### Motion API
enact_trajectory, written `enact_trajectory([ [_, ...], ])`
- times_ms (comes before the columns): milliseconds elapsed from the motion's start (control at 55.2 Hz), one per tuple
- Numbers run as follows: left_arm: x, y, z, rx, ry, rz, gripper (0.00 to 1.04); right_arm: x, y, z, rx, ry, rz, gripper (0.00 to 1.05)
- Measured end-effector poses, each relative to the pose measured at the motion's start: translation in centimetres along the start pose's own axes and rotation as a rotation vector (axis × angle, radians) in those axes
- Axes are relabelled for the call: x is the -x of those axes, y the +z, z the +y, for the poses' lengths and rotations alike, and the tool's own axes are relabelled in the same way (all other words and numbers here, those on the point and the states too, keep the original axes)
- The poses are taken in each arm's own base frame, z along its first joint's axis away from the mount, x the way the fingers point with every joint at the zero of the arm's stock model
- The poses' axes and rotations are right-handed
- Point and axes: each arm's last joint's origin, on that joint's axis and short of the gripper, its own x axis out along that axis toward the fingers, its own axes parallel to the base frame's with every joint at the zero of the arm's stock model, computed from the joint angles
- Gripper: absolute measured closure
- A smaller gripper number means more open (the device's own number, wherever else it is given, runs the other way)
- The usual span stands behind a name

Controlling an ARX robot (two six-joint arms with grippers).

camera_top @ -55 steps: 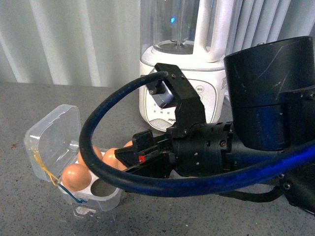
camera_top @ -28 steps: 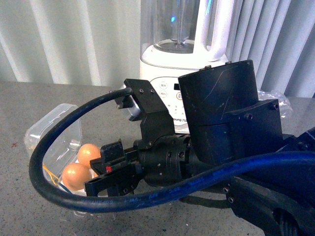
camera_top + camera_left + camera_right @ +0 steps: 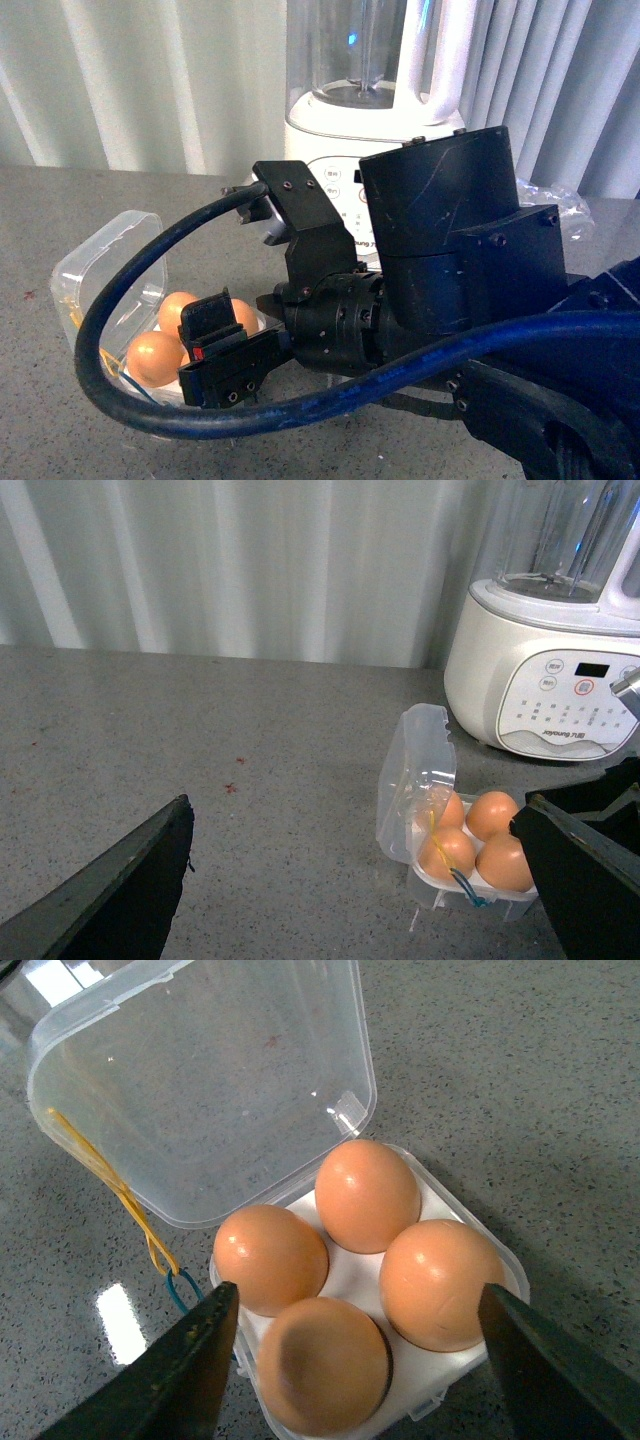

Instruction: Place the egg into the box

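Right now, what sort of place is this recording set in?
Probably a kitchen counter, possibly staged: a speckled grey countertop, a white blender with a clear jug, and a clear egg box holding four brown eggs. Pale curtains hang behind.

Right arm (image 3: 440,260) is all chunky matte-black housings, a bit scuffed on top, with little round screws (image 3: 497,240) dotted about. A fat dark-blue cable (image 3: 92,340) loops off an angular black bracket (image 3: 300,215) carrying a silvery block. The black right gripper (image 3: 215,352) has a small red tab (image 3: 197,352) on it.
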Motion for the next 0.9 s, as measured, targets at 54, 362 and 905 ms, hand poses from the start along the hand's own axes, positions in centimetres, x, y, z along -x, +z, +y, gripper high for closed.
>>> enact_trajectory([
  [54, 0.0, 0.0, 0.0, 0.0, 0.0, 0.0, 0.07, 0.4, 0.1, -0.2, -0.001, -0.006, -0.009, 0.14],
  [362, 0.0, 0.0, 0.0, 0.0, 0.0, 0.0, 0.07, 4.7, 1.3, -1.4, -0.012, -0.103, -0.14, 0.07],
  [905, 0.0, 0.0, 0.0, 0.0, 0.001, 0.0, 0.07, 19.0, -2.5, -1.2, 0.059, -0.938, -0.477, 0.93],
])
